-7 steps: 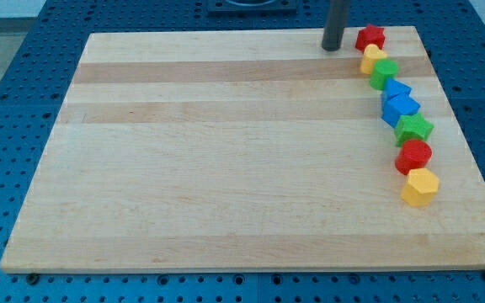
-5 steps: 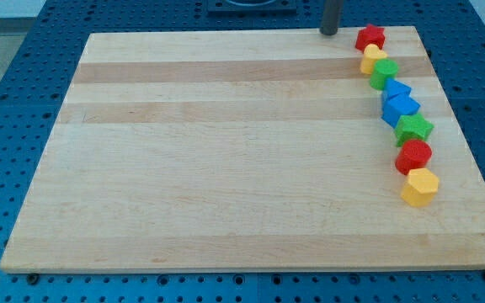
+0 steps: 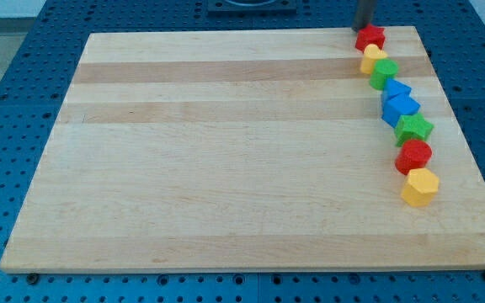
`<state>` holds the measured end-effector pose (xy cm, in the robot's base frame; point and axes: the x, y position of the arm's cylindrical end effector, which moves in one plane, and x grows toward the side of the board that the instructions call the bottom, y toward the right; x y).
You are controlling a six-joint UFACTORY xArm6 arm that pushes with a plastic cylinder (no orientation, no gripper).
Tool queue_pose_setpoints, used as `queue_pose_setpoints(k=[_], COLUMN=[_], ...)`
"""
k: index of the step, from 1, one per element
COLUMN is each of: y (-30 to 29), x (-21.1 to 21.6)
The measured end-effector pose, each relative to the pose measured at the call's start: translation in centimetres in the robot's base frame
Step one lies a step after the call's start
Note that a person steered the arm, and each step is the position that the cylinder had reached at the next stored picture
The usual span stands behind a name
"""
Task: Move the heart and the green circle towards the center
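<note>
The yellow heart [image 3: 371,59] lies near the board's top right, touching the green circle [image 3: 384,73] just below it. A red star [image 3: 370,37] sits above the heart at the board's top edge. My tip [image 3: 364,28] is at the view's top, just above and slightly left of the red star, at the board's far edge. Only the rod's short lower end shows.
Below the green circle a column runs down the right side: a blue triangle [image 3: 397,89], a blue block [image 3: 402,108], a green star [image 3: 414,129], a red circle [image 3: 413,156], a yellow hexagon [image 3: 420,186]. The wooden board [image 3: 226,151] lies on a blue perforated table.
My tip has moved up and to the right, from left of the red star to the board's top edge just above it. No block has moved.
</note>
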<state>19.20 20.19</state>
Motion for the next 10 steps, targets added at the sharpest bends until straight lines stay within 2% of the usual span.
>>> queue_pose_setpoints(k=[3,6,10], y=[6.3,6.6,-6.5], x=[0.9,8.3,8.7])
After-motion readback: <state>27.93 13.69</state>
